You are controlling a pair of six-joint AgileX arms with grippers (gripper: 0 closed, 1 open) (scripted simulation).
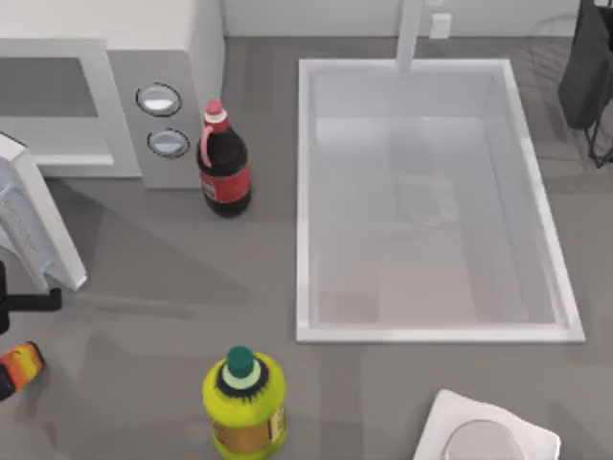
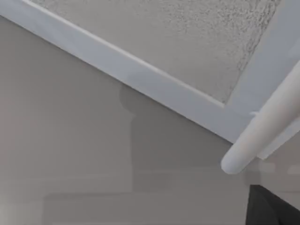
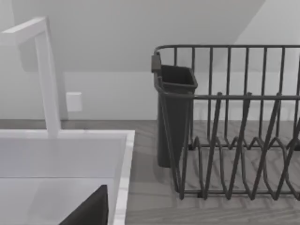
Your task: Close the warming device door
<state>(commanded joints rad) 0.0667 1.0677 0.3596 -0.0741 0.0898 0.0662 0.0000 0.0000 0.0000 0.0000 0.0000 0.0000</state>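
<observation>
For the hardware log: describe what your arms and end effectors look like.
The left end effector is plain matte black, with a thin straight bar shape. The right end effector is a dark, flat-faced angular wedge. I can make out no cables, markings or colour accents on either.

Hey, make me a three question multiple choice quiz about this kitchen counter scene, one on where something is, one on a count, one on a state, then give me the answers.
1. Where does the dark cola bottle with the red cap stand?
A. inside the white sink basin
B. beside the microwave's grey dial panel
C. on the dish rack

2. How many round silver dials are on the grey panel?
A. one
B. two
C. four

3. What state is the microwave's white framed door in?
A. swung open
B. shut flush
C. taken off and lying in the sink

Answers: 1 B, the cola bottle stands on the counter right of the grey panel. 2 B, two dials sit one above the other. 3 A, the door angles out from the large white boxy microwave, its cavity exposed.
</observation>
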